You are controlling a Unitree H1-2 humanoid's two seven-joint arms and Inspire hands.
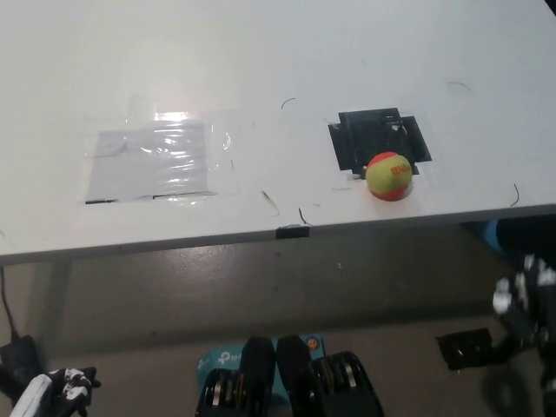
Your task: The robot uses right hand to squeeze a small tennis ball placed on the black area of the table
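The small tennis ball (389, 175), yellow-green with an orange-red band, lay on the white table (261, 69), at the front edge of the black taped area (373, 135) and half over its border toward the table's near edge. Nothing touched it.

The black right hand (521, 300) hung at the right side, in front of the table's near edge, a little above the level of the table top and well apart from the ball. It held nothing; whether its fingers were spread or pressed together I could not tell, because the hand was dark and blurred. The white left hand (61, 387) rested in the lower left corner, also in front of the table, and its state was not clear either.

A clear plastic sheet (156, 161) was taped flat on the left part of the table, far from the ball.

To my judgement the task had not really begun. The reach, the closing around the ball and the squeeze were all left to do.
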